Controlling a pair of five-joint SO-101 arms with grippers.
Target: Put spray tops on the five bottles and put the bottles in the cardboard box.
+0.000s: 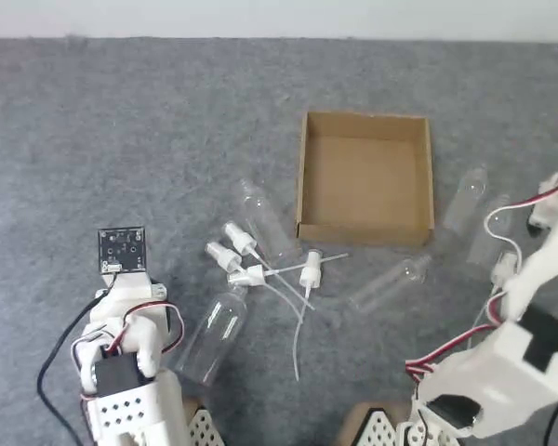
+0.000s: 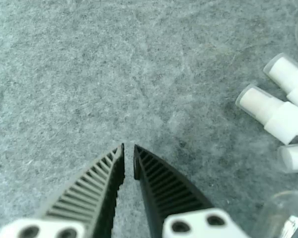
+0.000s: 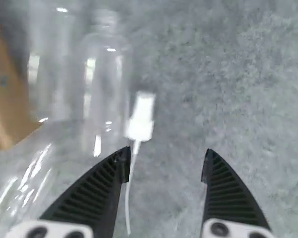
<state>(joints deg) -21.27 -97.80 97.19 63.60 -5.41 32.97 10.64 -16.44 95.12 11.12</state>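
The left gripper (image 2: 128, 151) sat closed over the carpet (image 2: 89, 74), while the right gripper (image 3: 166, 154) gaped wide near 1 spray top (image 3: 141, 116).

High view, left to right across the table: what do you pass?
Left arm → bottle lying beside it → cluster of spray tops → cardboard box → bottle just past the box → another bottle → right arm.
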